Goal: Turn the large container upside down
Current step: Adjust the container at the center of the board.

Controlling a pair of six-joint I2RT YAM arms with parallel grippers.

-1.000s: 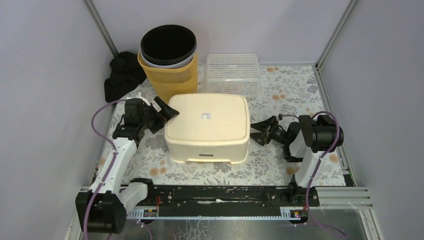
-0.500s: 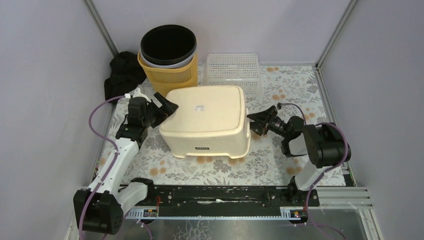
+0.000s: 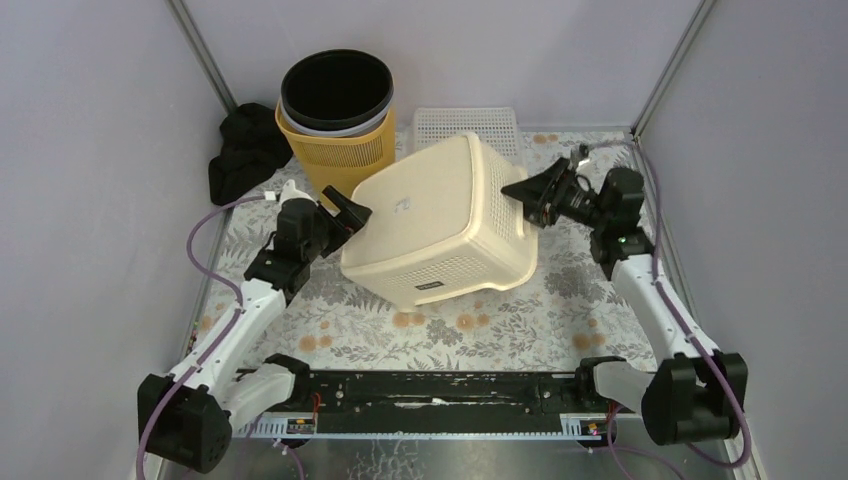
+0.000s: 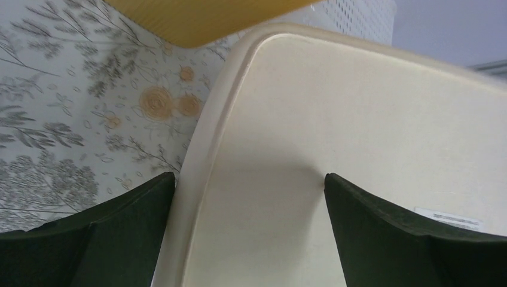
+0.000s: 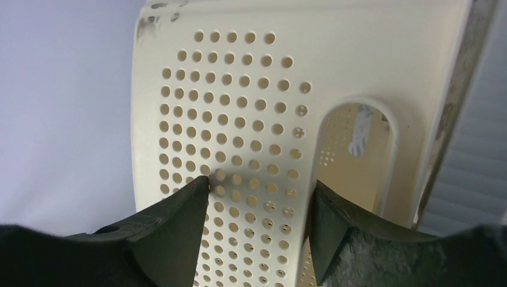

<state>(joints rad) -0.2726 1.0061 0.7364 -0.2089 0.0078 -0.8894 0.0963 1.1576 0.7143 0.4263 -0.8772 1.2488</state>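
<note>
Two spread hands, left hand (image 3: 352,214) and right hand (image 3: 522,198), flank one tilted large container (image 3: 440,222) before one yellow basket (image 3: 338,160).

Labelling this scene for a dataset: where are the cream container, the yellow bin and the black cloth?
cream container (image 3: 430,212): top view, on its flat base.
yellow bin (image 3: 342,160): top view, on its perforated wall.
black cloth (image 3: 243,150): top view, its middle.
</note>
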